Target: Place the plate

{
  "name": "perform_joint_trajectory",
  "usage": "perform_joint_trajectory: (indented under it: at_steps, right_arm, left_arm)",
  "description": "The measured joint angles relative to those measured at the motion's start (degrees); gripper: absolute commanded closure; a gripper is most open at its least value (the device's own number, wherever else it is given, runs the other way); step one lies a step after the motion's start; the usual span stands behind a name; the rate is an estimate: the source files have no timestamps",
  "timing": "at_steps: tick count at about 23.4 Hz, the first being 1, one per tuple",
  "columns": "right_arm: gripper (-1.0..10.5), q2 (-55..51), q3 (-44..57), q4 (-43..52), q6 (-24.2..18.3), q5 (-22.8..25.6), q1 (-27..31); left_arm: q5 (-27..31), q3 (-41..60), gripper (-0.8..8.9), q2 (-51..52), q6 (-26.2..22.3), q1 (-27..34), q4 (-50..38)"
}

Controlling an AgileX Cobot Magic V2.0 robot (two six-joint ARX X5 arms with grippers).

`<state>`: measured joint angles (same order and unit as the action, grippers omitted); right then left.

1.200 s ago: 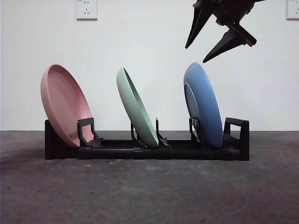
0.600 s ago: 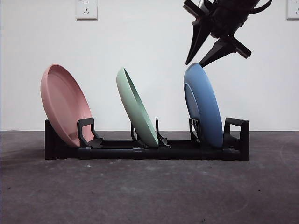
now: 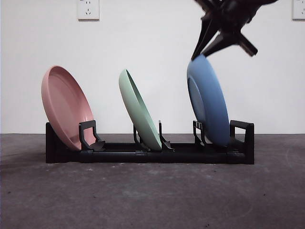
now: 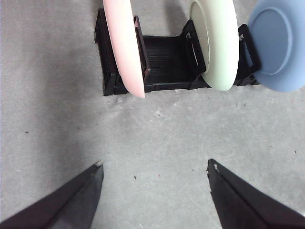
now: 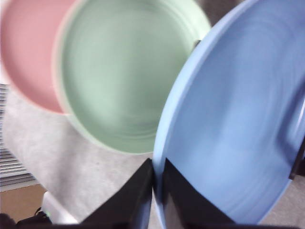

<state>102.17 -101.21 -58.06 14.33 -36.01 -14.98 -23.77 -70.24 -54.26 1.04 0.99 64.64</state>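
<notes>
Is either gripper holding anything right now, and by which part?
The right gripper is shut on the top rim of the blue plate. The left gripper is open and holds nothing.

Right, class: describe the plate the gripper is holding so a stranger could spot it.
Find the black dish rack on the grey table. Three plates stand in it; take the one at the end under the right gripper, whose jaws pinch its top rim. It is the blue plate; its neighbours are green and pink.

A dark grey table [image 3: 152,195] carried a black rack [image 3: 147,153], which stood directly on it near the back edge.
</notes>
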Motion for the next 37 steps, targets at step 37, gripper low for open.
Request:
perform_joint_trajectory:
  at_steps: [37]
  right_arm:
    - [9.4,-34.1,30.1,-2.0,-12.4,54.1,-48.0]
  left_arm:
    - [0.0,0.0,4.69,0.0,0.0,0.0,0.0]
